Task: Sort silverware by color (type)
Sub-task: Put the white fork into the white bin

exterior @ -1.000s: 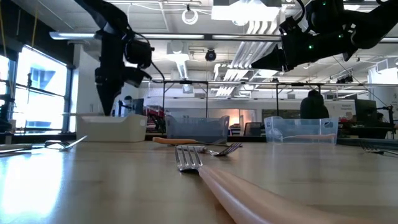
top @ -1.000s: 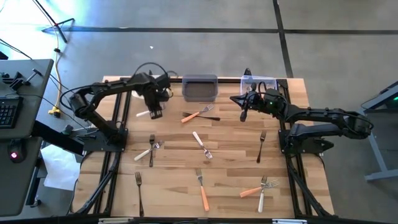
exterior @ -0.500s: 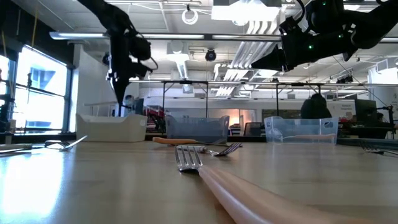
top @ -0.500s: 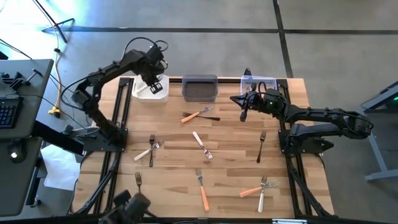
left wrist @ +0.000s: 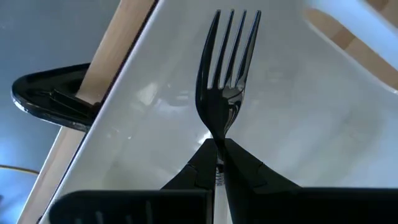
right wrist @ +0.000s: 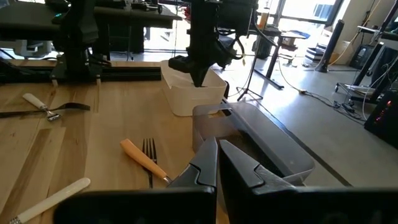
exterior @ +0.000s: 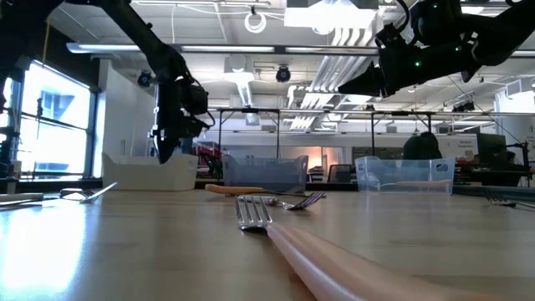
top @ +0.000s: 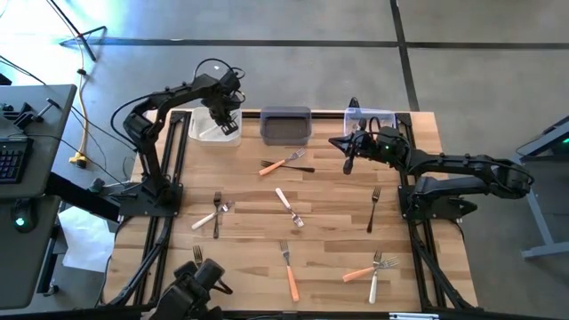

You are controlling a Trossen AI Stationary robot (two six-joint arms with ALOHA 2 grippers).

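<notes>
Wooden bench (top: 329,213) carries three bins along far edge. Left hand (left wrist: 217,152) clamped on cream-handled fork (left wrist: 227,74), hovering over white bin (top: 206,132) at far-left corner. Right hand (top: 348,164) pinched together, empty, waiting near clear bin (top: 372,116). Judgement: release low, tines inside walls, so fork cannot bounce out. Loose forks on bench, by my count: three orange-handled, three cream-handled, four dark. Grey bin (top: 285,125) sits between the other two.

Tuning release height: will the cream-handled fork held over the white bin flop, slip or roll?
Cream-handled fork looks rigid, tines straight. Left gripper pinches only its narrow neck, so it may pivot. Glossy surface suggests slipperiness. Flat shape seems unlikely to roll in white bin.
</notes>
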